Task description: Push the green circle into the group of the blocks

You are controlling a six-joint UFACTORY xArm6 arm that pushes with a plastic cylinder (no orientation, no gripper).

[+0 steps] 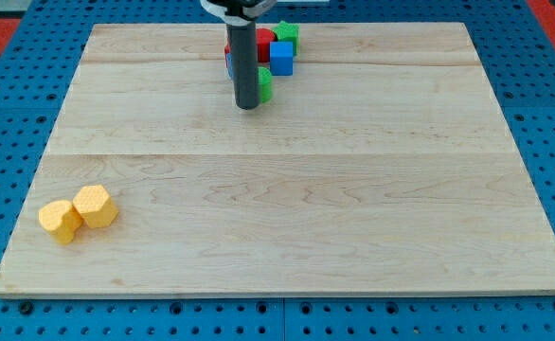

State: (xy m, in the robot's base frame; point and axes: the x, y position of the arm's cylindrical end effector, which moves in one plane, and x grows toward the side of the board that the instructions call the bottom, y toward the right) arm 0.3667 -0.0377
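Observation:
My tip (246, 106) rests on the wooden board near the view's top, left of centre. The green circle (265, 85) is just to the right of the rod and partly hidden by it; it seems to touch the rod. Directly above it is a tight group: a red block (263, 44), a blue cube (281, 58) and a green block (288, 35) at the top. A sliver of red and blue (228, 57) shows left of the rod; its shape is hidden. The green circle sits just below the group, close to the blue cube.
Two yellow blocks lie side by side at the board's bottom left, one (60, 221) slightly lower than the other (96, 206). The board (287, 218) lies on a blue perforated table.

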